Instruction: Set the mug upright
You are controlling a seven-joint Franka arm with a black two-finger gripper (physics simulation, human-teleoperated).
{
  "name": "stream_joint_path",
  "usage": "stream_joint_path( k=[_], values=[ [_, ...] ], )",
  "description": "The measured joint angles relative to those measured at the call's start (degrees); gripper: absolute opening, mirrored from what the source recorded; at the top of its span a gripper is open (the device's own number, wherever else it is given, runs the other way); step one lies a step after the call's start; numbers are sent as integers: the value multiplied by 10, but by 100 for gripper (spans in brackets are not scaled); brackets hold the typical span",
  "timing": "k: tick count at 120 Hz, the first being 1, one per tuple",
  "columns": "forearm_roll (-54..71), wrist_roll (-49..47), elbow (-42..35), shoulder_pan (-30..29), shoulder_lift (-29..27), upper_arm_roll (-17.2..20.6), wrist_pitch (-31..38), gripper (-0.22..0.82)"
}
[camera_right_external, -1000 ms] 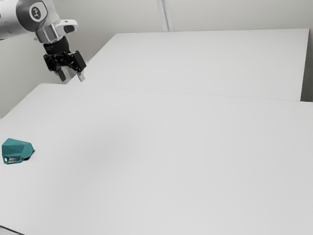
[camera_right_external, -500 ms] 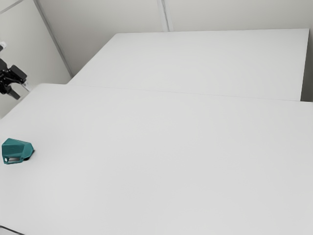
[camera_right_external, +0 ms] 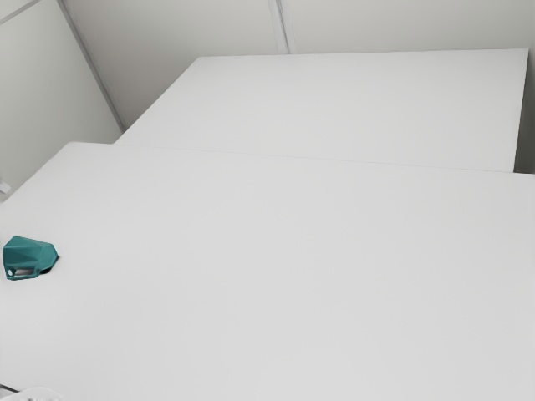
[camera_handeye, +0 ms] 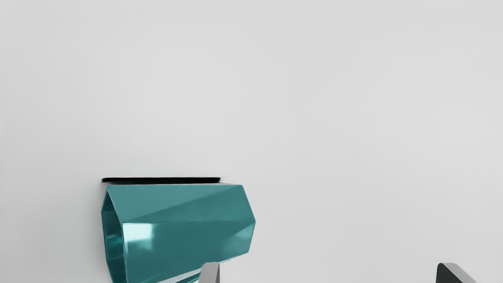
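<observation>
At the exterior view's left edge, a small pale tip of my gripper (camera_right_external: 4,190) shows beyond the mug. The teal faceted mug (camera_right_external: 30,253) lies on its side on the white table (camera_right_external: 292,267). In the wrist view the gripper (camera_handeye: 331,273) is open, its two fingers wide apart with bare table between them. One finger overlaps the side of the mug (camera_handeye: 188,232) where part of the handle shows; most of the mug lies outside the gap, beside that finger. The mug's open mouth faces away from the fingers. No contact can be made out.
A dark strip (camera_handeye: 161,180) runs along the mug's side away from the fingers. A white rounded part (camera_right_external: 35,395) and a dark line (camera_right_external: 8,388) show at the exterior view's lower left corner. A white panel (camera_right_external: 334,104) rises behind the table.
My gripper has moved toward the exterior view's left and down, almost out of that view. A white rounded part has appeared at the lower left corner. The mug has stayed put.
</observation>
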State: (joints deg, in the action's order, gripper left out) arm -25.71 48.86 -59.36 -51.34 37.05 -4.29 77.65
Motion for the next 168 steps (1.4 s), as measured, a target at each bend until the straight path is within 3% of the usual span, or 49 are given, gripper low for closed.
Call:
stream_joint_path(
  k=[23,52,80,146,153,168],
  values=[
    [-5,40,45,-61,53,41,1,60],
    [-6,77,46,-88,88,48,5,60],
    [-23,104,82,-100,165,49,6,60],
    [-109,135,48,-109,169,46,-78,60],
    [-113,135,48,-109,169,45,-84,54],
    [-117,135,44,-109,169,45,-92,22]
  ],
)
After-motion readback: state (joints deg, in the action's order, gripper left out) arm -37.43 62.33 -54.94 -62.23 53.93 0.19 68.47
